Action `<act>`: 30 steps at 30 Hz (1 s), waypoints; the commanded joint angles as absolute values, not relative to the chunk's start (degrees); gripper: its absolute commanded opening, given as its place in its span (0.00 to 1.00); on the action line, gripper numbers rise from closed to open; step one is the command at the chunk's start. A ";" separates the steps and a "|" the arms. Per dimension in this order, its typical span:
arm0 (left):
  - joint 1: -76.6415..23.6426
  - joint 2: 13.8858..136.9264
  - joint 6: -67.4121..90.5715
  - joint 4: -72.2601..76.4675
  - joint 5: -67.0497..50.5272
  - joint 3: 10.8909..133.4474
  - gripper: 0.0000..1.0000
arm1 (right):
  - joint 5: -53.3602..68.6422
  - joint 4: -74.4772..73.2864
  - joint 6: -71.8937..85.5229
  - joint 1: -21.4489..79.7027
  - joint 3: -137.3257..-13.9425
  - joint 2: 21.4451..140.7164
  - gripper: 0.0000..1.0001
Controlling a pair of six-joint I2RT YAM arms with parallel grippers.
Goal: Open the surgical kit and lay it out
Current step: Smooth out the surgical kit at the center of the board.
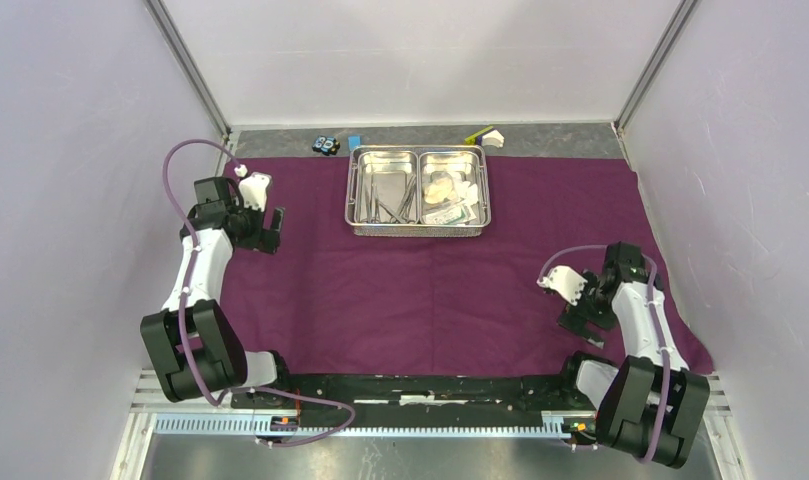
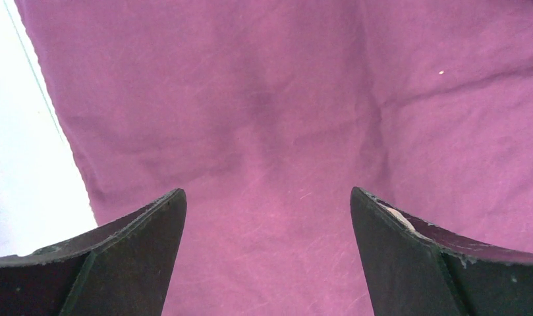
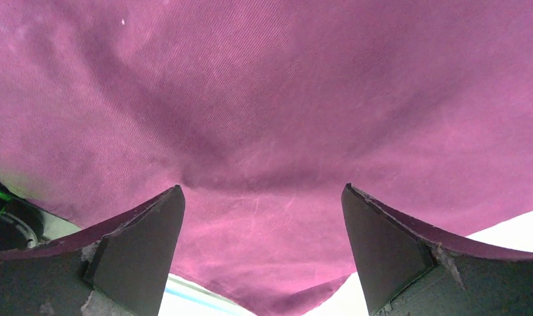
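The dark purple cloth (image 1: pixel 420 290) lies spread flat over most of the table. On its far middle stands the steel tray (image 1: pixel 417 231). Its left compartment holds the metal tweezers and forceps (image 1: pixel 385 200). The right one holds white gauze (image 1: pixel 442 184) and packets (image 1: pixel 452 212). My left gripper (image 1: pixel 268 232) hovers open over the cloth's far left part, nothing between its fingers. In the left wrist view only cloth (image 2: pixel 263 99) shows under the gripper (image 2: pixel 269 197). My right gripper (image 1: pixel 583 322) stands open just above the cloth's near right corner (image 3: pixel 303 289), with bare cloth between its fingertips (image 3: pixel 263 191).
Behind the cloth, on the grey strip at the back wall, lie a small black-and-blue object (image 1: pixel 326 145), a small blue block (image 1: pixel 354 143) and a yellow-green and white piece (image 1: pixel 486 135). White enclosure walls stand left, right and behind. A metal rail (image 1: pixel 380 424) runs along the near edge.
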State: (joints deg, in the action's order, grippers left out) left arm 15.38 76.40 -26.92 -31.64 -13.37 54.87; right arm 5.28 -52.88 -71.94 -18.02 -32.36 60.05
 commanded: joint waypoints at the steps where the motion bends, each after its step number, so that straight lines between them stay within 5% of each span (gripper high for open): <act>1: 15.64 74.94 -31.73 -31.22 -10.26 54.83 1.00 | 0.76 -54.92 -76.40 -18.47 -29.39 58.47 0.96; 15: 15.60 77.56 -33.62 -31.20 -9.18 57.26 1.00 | -8.19 -56.02 -77.64 -18.60 -22.92 50.28 0.97; 30: 18.73 79.94 -39.08 -34.98 -2.93 58.33 1.00 | -1.67 -61.86 -78.70 -21.40 -40.09 54.31 0.98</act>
State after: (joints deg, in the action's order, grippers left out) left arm 16.49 78.15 -35.09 -33.28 -5.89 55.77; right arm -3.07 -60.99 -75.94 -19.31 -36.21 52.34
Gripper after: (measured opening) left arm 0.996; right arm 0.976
